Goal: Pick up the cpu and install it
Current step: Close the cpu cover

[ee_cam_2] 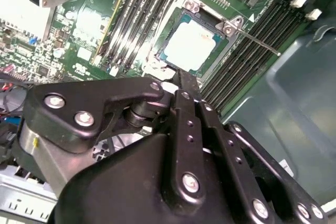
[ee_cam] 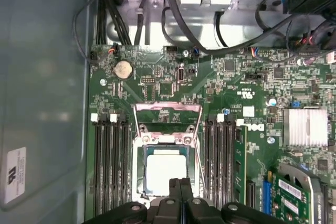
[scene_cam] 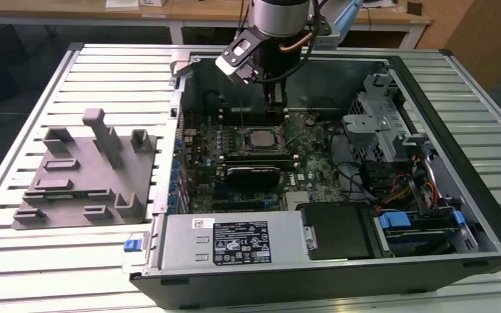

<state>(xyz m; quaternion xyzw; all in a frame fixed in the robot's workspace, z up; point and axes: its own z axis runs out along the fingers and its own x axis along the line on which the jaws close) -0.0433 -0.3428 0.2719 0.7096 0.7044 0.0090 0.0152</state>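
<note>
Inside the open computer case (scene_cam: 459, 195), the tool (ee_cam: 179, 183), fingers clenched on nothing, hovers just above the cpu (ee_cam: 167, 167), which lies in the motherboard socket (ee_cam: 140, 150). With the retention frame (ee_cam: 168, 109) unlatched, a downward nudge could likely skew the chip and bend pins.

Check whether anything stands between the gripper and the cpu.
Nothing visible does. The cpu lies bare in its socket, the hinged metal frame swung open off it, and the gripper hangs above, near its edge.

Robotics lab: slatted bench (scene_cam: 24, 261), opened PC (scene_cam: 320, 277).
</note>
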